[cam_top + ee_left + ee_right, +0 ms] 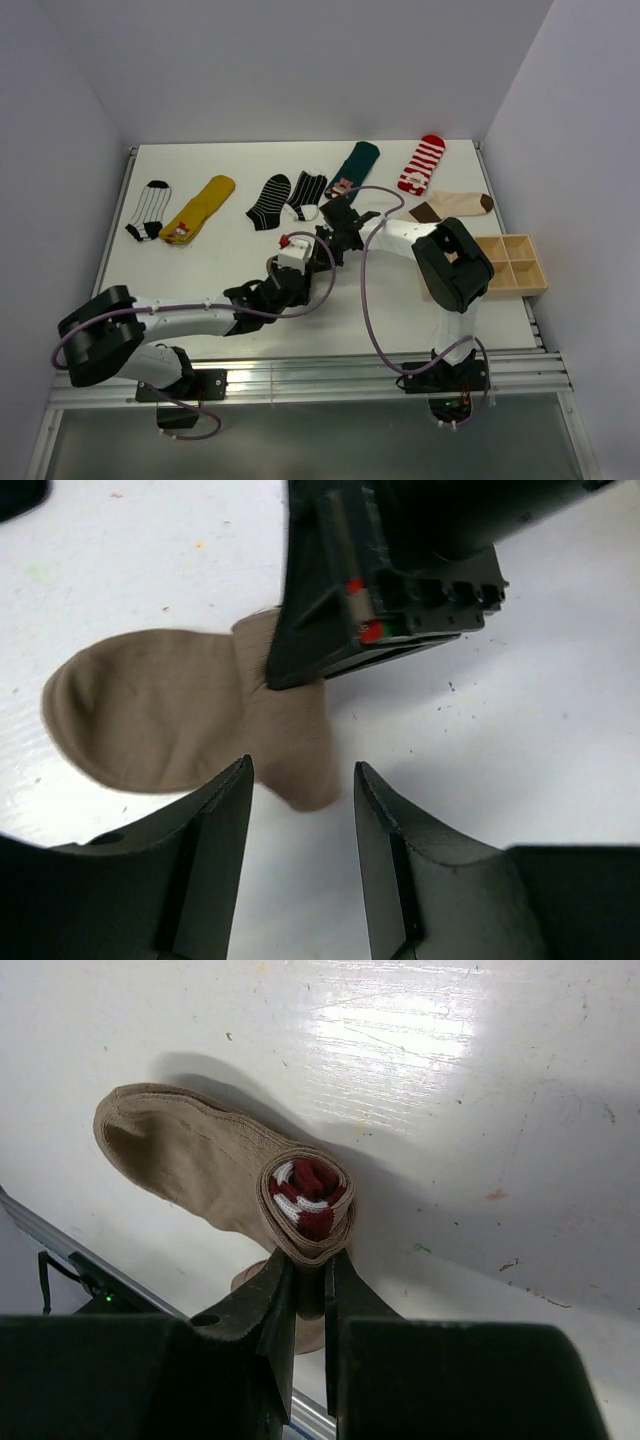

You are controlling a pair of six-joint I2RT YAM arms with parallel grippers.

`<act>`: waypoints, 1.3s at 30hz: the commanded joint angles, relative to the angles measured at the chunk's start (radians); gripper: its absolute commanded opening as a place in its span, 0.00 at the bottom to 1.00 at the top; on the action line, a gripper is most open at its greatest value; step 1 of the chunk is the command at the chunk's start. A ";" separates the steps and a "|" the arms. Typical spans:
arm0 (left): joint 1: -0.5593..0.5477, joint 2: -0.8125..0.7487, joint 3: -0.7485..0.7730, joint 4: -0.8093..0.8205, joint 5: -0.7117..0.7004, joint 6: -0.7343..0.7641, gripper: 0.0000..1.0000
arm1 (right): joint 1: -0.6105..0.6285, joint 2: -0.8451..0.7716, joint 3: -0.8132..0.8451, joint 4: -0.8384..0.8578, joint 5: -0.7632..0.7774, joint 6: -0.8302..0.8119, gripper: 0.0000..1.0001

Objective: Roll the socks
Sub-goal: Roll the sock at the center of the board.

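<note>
A tan sock lies on the white table with its toe end flat. Its cuff end is wound into a roll with a red and white lining showing at the core. My right gripper is shut on the lower edge of that roll. In the left wrist view the same tan sock spreads out to the left under the right gripper's black body. My left gripper stands open just short of the sock's near end, with nothing between its fingers. Both grippers meet mid-table, the left gripper above the right gripper.
Along the back lie more socks: black-and-white striped, yellow, black with white lines, dark striped, green, red-and-white, cream with brown. A wooden compartment box sits at the right edge.
</note>
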 commanded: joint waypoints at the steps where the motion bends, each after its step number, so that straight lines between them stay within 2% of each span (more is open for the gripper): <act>1: -0.049 0.102 0.067 0.067 -0.116 0.086 0.49 | 0.001 0.031 0.027 -0.098 0.033 -0.022 0.00; 15: -0.069 0.277 0.107 0.116 -0.198 0.103 0.48 | 0.003 0.043 0.033 -0.088 0.008 -0.019 0.00; 23: -0.053 0.362 0.139 0.061 -0.182 0.035 0.56 | 0.003 0.045 0.025 -0.076 -0.013 -0.019 0.00; 27: -0.037 0.389 0.150 0.039 -0.162 0.009 0.57 | 0.003 0.051 0.020 -0.069 -0.025 -0.019 0.00; 29: -0.031 0.409 0.160 0.023 -0.158 -0.005 0.55 | 0.004 0.049 0.017 -0.065 -0.032 -0.019 0.00; 31: -0.023 0.422 0.160 0.015 -0.139 -0.015 0.46 | 0.004 0.048 0.014 -0.062 -0.033 -0.019 0.00; 32: -0.019 0.422 0.159 0.009 -0.132 -0.024 0.36 | 0.004 0.045 0.007 -0.052 -0.035 -0.018 0.00; 33: -0.016 0.416 0.156 0.009 -0.118 -0.029 0.30 | 0.004 0.040 0.002 -0.047 -0.038 -0.018 0.00; 36: -0.005 0.385 0.141 0.001 -0.103 -0.046 0.17 | 0.003 0.038 -0.013 -0.016 -0.056 -0.008 0.00; 37: -0.004 0.376 0.139 -0.005 -0.104 -0.051 0.17 | 0.003 0.040 -0.012 -0.021 -0.056 -0.008 0.00; 39: -0.002 0.353 0.142 -0.042 -0.118 -0.064 0.27 | 0.003 0.048 -0.009 -0.024 -0.052 -0.008 0.00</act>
